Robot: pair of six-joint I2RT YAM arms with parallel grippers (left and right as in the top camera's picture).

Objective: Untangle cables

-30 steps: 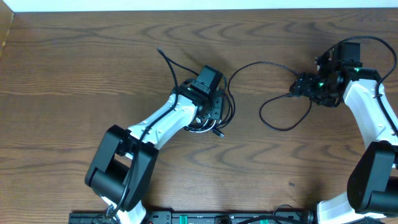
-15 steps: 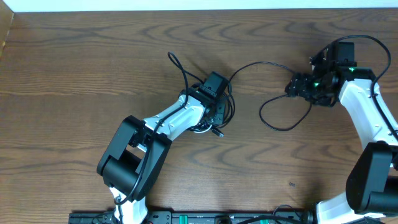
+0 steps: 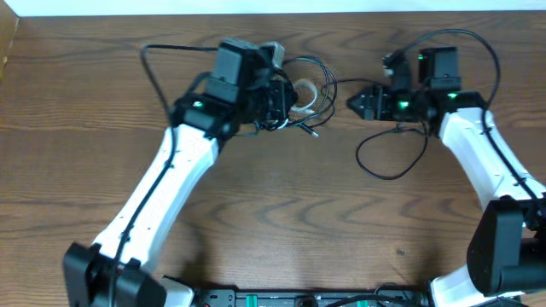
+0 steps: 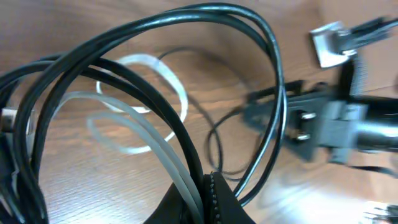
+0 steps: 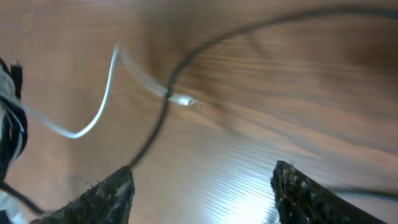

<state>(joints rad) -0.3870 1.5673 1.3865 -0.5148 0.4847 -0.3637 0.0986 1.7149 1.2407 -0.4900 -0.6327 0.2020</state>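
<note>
1. The wooden table (image 3: pixel 94 145) carries everything, and the work sits along its upper middle in the overhead view, where both arms can reach
2. The left arm (image 3: pixel 162 183) stretches from lower left to upper centre, probably to hold the knot up so its loops hang loose. The right arm (image 3: pixel 482 158) bends in from the lower right toward the same spot
3. The left gripper (image 4: pixel 210 198) is pressed together on the cables, with black and white strands running into its jaws at the bottom of its wrist view
4. The right gripper (image 3: pixel 363 104) faces the bundle from just right of it, fingers spread wide with nothing between them, seemingly ready to take one strand
5. The black cable (image 4: pixel 272 56) arches over the white cable (image 4: pixel 177 93) in the bundle at upper centre, and one black loop trails on the wood at middle right
6. A small white plug (image 5: pixel 183 99) hangs above the wood, upper centre of the right wrist view; it looks like a free end worth pulling
</note>
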